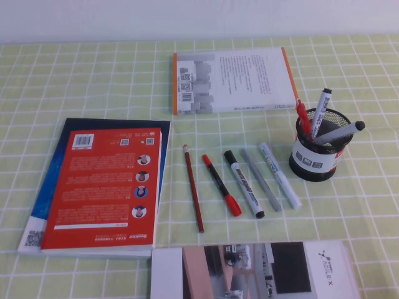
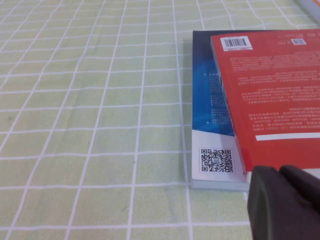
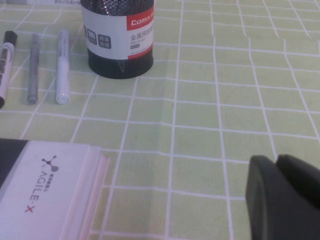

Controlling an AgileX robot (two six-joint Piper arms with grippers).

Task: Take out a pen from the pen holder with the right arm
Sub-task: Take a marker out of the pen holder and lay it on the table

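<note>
Only wrist views caught my right end effector (image 3: 278, 165) clenched near the pen holder (image 3: 118, 40), left end effector (image 2: 280, 172) clenched by the red book (image 2: 272, 95).

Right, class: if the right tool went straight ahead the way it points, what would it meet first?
Likely only bare tablecloth: the right tool, shut, near the white booklet, points past the pen holder, which stands off its line. Depth is unclear. The left tool hovers by the red book.

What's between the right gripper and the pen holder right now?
Nothing visible. Only bare tablecloth separates the right gripper, fingers shut, from the pen holder; the loose pens and white box lie off to the side. The left gripper sits by the stacked books.
</note>
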